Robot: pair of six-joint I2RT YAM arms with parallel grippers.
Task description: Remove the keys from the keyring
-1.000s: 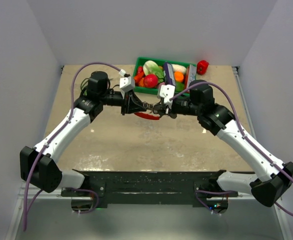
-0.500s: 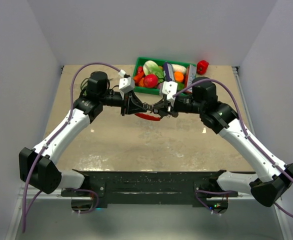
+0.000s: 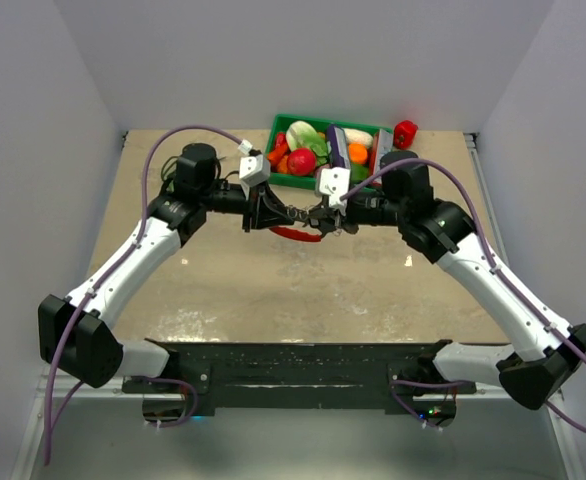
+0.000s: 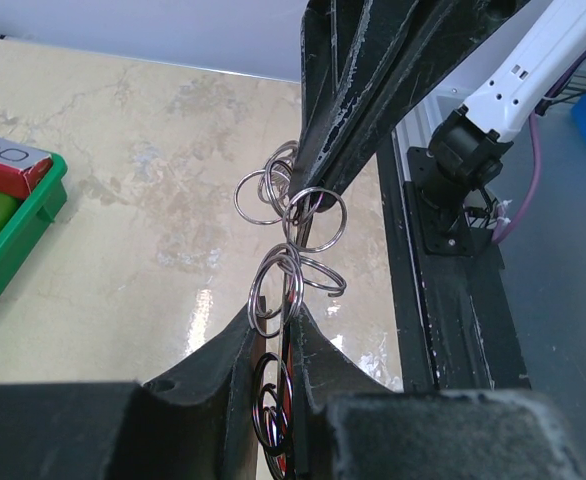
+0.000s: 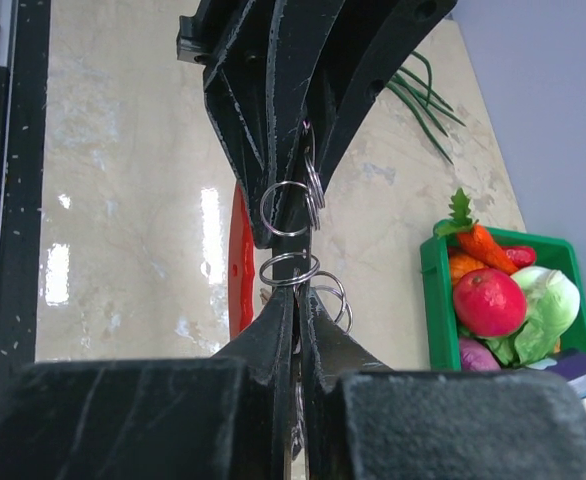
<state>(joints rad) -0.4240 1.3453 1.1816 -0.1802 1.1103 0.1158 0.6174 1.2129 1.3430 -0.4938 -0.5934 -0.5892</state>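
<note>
Right gripper (image 3: 317,216) and left gripper (image 3: 275,212) meet tip to tip at the centre of the top view, above the table (image 3: 223,270) and just in front of the green tray (image 3: 276,128). Both are clamped on the keyring (image 4: 293,262), a short chain of linked wire loops strung between them. In the left wrist view the left fingers (image 4: 235,350) pinch the lower loops at the bottom of the frame, while the right fingers come down from the top onto the upper loops. The red tag (image 5: 241,262) hangs below the bunch, left of the fingers in the right wrist view. The keys cannot be picked out among the loops; they may be hidden between or behind the fingers.

Over the last second the right wrist has swung a little towards the right of the top view and come back, ending nearly where it started. The left arm has not moved, and neither grip has loosened. The loops look as linked as before, so this reads as a twisting attempt that has freed nothing yet. No key lies on the table, so the task looks far from done. Another twist, with a hold on a single loop, is probably needed.
</note>
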